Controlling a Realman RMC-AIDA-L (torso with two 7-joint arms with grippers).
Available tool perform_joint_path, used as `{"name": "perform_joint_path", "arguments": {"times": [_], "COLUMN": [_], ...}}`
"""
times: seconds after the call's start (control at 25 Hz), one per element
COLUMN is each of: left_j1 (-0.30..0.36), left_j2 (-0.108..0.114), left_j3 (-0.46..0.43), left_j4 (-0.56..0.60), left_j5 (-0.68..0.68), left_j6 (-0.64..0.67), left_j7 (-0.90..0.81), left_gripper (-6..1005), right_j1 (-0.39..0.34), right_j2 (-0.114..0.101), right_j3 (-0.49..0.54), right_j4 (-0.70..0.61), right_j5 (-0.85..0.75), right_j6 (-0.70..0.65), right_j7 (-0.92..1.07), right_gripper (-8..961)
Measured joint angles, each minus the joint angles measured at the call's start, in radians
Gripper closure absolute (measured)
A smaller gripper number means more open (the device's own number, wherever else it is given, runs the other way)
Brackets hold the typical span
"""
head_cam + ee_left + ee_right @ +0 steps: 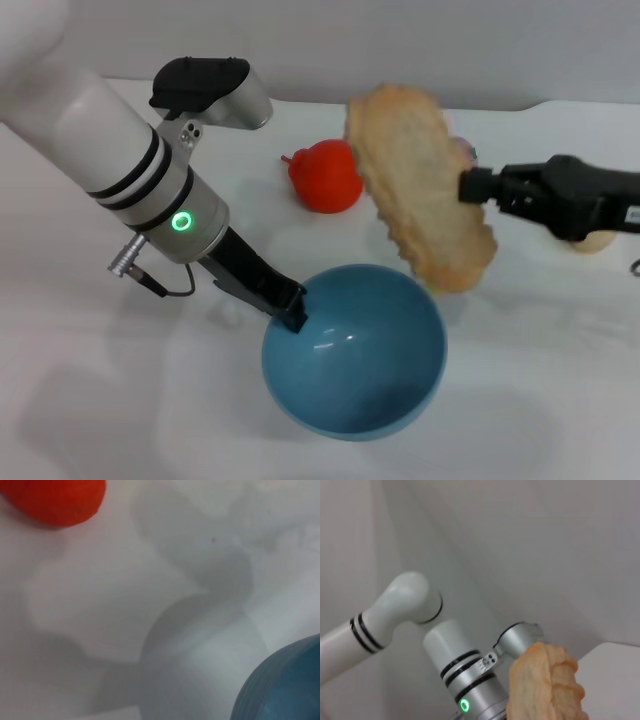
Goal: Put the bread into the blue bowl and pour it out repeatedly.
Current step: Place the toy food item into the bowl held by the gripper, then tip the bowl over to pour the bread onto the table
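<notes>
- Left gripper (292,307): at about 8 o'clock from the centre of the head view; black fingers clamped on the far-left rim of the blue bowl.
- Blue bowl (365,375): round, light blue, at 6 o'clock low in the head view, resting on the white table (120,400), tilted a little with its opening toward the upper right; its edge also shows in the left wrist view (285,685).
- Right gripper (472,187): reaching in from 3 o'clock, closed on the side edge of the bread.
- Bread (420,185): long golden-tan slice, crumbly surface, held in the air and slanted, its lower end just above the bowl's far-right rim; also seen in the right wrist view (547,685).
- Red fruit-shaped object (326,176): on the table at 12 o'clock from the bowl, just left of the bread.
- Small beige round object (598,241): at 3 o'clock, mostly hidden behind the right gripper.
</notes>
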Motion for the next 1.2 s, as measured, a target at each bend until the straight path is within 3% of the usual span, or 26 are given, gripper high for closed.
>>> {"name": "perform_joint_path", "arguments": {"times": [0.36,0.68,0.92,1.04,1.2], "left_j1": [-0.005,-0.004,-0.008,-0.013,-0.018], "left_j2": [0.003,0.004,0.005,0.006,0.006], "left_j3": [-0.005,-0.01,-0.013,-0.014,0.004], "left_j4": [0.003,0.016,0.017,0.017,0.017], "left_j5": [-0.035,-0.037,-0.038,-0.038,-0.038], "left_j6": [-0.007,-0.005,-0.023,-0.076,-0.165], "left_j7": [-0.004,-0.005,-0.007,-0.005,0.011], "left_gripper": [981,982,982,982,982], "right_j1": [0.0,0.001,-0.022,-0.09,-0.147], "right_j2": [0.001,0.001,-0.003,-0.005,-0.011], "right_j3": [-0.07,-0.125,-0.096,-0.031,0.067], "right_j4": [0.137,0.141,0.107,0.049,0.028], "right_j5": [0.006,0.007,0.051,0.162,0.217], "right_j6": [0.055,0.082,0.075,0.073,0.094], "right_j7": [-0.181,-0.202,-0.196,-0.193,-0.17], "right_gripper": [853,803,568,466,466]}}
